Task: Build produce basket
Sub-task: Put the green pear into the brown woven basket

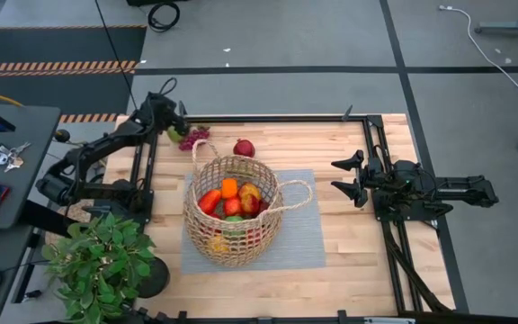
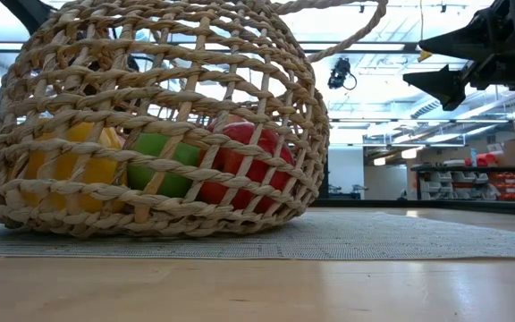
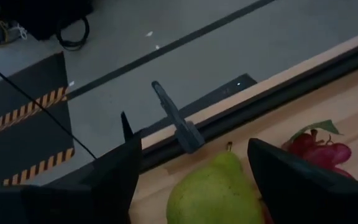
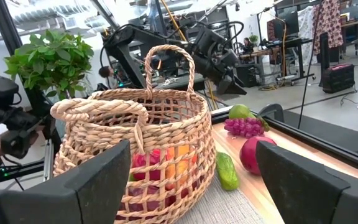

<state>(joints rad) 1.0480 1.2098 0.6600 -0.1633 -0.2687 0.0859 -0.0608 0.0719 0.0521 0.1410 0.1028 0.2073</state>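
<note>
High view: I log a round tan woven wicker basket (image 1: pixel 232 209) with two thin loop handles standing on a grey woven mat (image 1: pixel 299 236) in the middle of the pale wooden counter (image 1: pixel 367 261); inside it I count toy produce, namely a red piece (image 1: pixel 209 200), an orange piece (image 1: pixel 229 188), a yellow-red piece (image 1: pixel 249 193) and something green below them. Outside the basket, by the counter's far edge, lie a dark red round fruit (image 1: pixel 244 148), a purple grape bunch (image 1: pixel 193 138) and a green pear (image 1: pixel 175 133). My left gripper (image 1: pixel 180 123) sits over the pear at the far left corner; my right gripper (image 1: pixel 350 176) waits over the right side of the counter, well apart from the basket, fingers spread wide. A leafy green potted plant (image 1: pixel 97 263) stands at the near left. Low view: through the basket's open weave I see a yellow piece (image 2: pixel 70 165), a green piece (image 2: pixel 161 164) and a red piece (image 2: pixel 244 161) resting on its bottom; the right gripper (image 2: pixel 436 67) hangs high at the right. Left wrist view: the left fingers (image 3: pixel 114 171) stand wide on either side of the pear (image 3: pixel 215 193), not visibly clamped on it; the grapes (image 3: pixel 319 149) lie just beside. Right wrist view: between the wide right fingers (image 4: pixel 101 180) I see the basket (image 4: pixel 135 134), a small green cucumber (image 4: pixel 226 170) on the mat just beside it, the dark red fruit (image 4: pixel 253 154), grapes (image 4: pixel 244 127) and pear (image 4: pixel 238 112) beyond.
</note>
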